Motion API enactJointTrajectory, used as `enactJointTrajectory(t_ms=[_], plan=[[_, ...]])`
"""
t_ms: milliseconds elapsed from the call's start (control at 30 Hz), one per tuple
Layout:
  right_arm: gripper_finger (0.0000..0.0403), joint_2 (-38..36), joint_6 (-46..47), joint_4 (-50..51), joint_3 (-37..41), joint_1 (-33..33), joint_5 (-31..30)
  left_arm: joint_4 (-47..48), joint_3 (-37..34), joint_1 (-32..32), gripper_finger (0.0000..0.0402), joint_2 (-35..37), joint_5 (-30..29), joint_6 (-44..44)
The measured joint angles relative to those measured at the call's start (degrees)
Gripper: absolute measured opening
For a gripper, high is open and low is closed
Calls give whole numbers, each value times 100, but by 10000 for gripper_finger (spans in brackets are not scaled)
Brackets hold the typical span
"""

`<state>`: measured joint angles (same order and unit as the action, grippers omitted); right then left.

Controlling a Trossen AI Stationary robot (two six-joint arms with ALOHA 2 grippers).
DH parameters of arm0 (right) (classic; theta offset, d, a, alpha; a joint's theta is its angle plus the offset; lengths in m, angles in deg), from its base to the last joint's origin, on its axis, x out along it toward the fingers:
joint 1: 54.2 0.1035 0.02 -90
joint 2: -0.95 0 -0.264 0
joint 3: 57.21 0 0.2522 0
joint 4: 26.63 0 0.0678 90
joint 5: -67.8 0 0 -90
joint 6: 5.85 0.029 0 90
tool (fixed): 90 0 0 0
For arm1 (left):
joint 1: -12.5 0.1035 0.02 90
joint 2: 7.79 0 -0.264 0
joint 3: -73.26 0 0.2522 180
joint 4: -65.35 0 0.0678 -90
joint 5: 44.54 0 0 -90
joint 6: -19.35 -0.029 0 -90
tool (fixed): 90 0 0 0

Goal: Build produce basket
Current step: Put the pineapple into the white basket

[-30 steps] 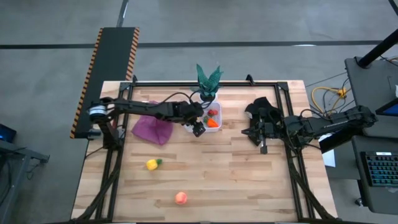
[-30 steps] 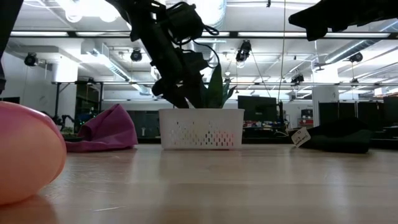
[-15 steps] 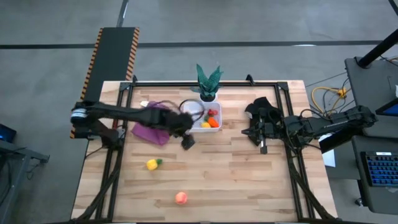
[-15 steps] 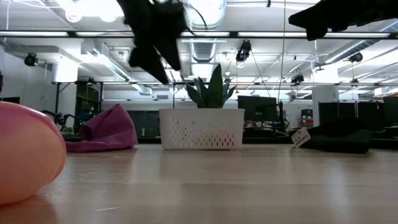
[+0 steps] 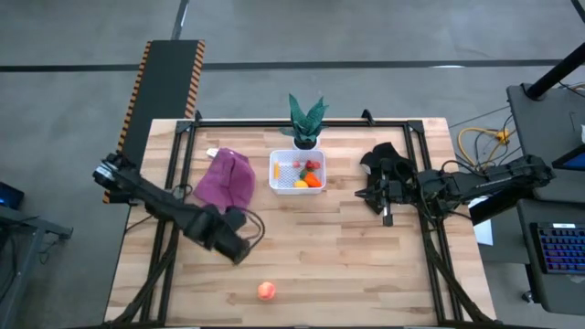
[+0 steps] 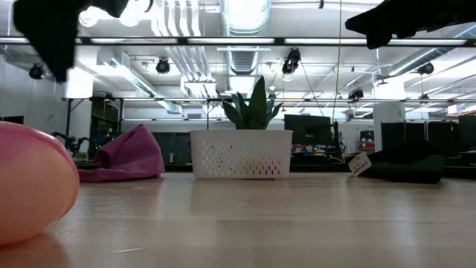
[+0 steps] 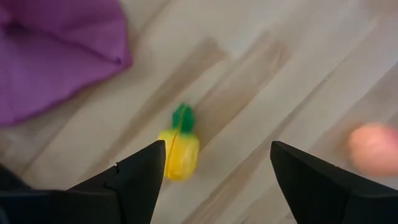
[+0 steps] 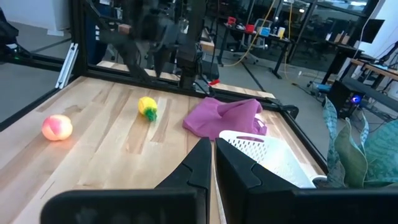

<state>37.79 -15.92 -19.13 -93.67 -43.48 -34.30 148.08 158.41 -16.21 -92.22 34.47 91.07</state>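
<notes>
The white mesh basket (image 5: 297,172) stands at the table's far middle. It holds an orange carrot (image 5: 313,180), red berries (image 5: 313,165) and a yellow piece. A yellow toy pineapple with a green top (image 7: 179,151) lies on the wood. My left gripper (image 7: 217,146) hangs open above it, pointing down, and hides it in the high view (image 5: 232,245). A peach-pink fruit (image 5: 266,291) rests near the table's front edge. My right gripper (image 8: 212,163) is shut and waits level at the right (image 5: 386,212).
A crumpled purple cloth (image 5: 226,178) lies left of the basket. A green potted plant (image 5: 306,119) stands behind the basket. A black cloth (image 5: 388,163) lies under my right arm. Bare wood stretches between the basket and the peach-pink fruit.
My left gripper has left the basket and swung toward the table's near left, past the purple cloth. It now stands over the yellow toy pineapple and has tipped to point more steeply down. The produce and the basket have stayed in place.
</notes>
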Motion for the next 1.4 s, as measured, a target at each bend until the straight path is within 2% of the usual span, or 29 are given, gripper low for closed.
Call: enactJointTrajectory(t_ms=[333,533,833,1200,1400], plan=[[13,0,2,-2,0,2,-1,93,-93,-173,276,-1033,227,-204],[13,0,2,-1,0,0,0,435,-109,-173,276,-1346,471,-329],[13,0,3,3,0,0,0,307,-448,-123,276,-1389,659,-299],[13,0,4,3,0,0,0,-701,-1100,-88,276,-1383,853,-509],[13,0,4,5,0,0,0,-864,-1465,-88,276,-1386,893,-476]])
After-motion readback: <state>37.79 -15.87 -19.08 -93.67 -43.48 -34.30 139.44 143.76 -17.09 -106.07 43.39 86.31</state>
